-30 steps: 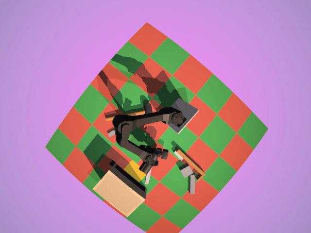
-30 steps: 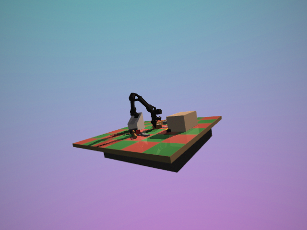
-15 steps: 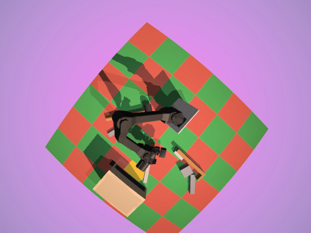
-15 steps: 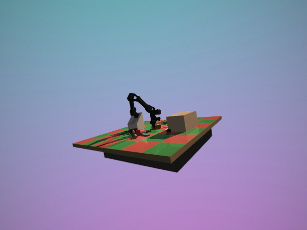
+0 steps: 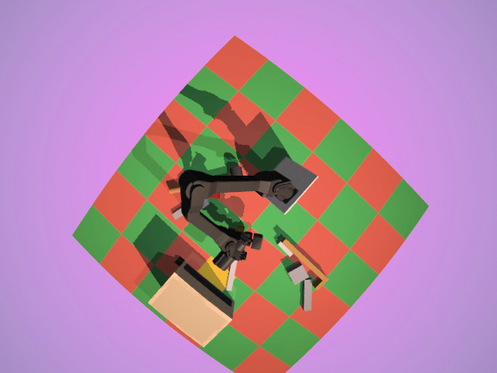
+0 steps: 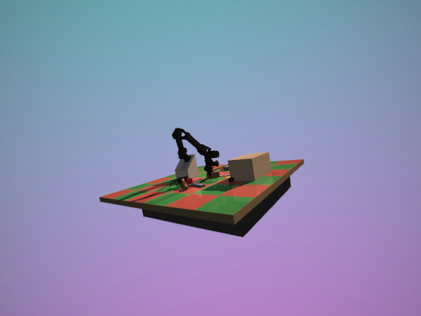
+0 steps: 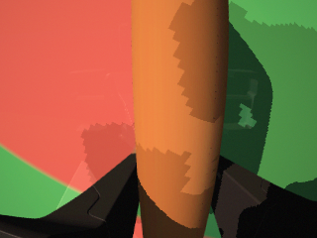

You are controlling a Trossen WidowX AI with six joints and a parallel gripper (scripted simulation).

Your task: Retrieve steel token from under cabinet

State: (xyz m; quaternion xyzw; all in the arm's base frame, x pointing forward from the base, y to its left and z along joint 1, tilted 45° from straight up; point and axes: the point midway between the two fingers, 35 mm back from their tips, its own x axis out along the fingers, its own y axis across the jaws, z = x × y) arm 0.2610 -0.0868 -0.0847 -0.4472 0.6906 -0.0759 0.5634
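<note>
My gripper (image 5: pixel 238 250) (image 6: pixel 209 172) (image 7: pixel 172 162) is shut on an orange wooden handle (image 7: pixel 180 74), which fills the middle of the wrist view. In the top view a pale bar (image 5: pixel 231 277) sticks out from under the hand toward the cabinet, over the right edge of the yellow marked area (image 5: pixel 213 273); it appears to be part of the held tool. The tan cabinet (image 5: pixel 190 308) (image 6: pixel 243 167) stands beyond the yellow area, with its dark front facing the arm. The token is not visible in any view. The hand hides the tool's middle, and whether the bar touches the table is unclear.
An orange bar (image 5: pixel 304 263), a grey block (image 5: pixel 297 273) and a grey bar (image 5: pixel 307 294) lie right of the hand. A red block (image 5: pixel 215 195), a pale piece (image 5: pixel 176 212) and an orange piece (image 5: pixel 174 189) lie partly under the arm. The grey base (image 5: pixel 303 176) is behind.
</note>
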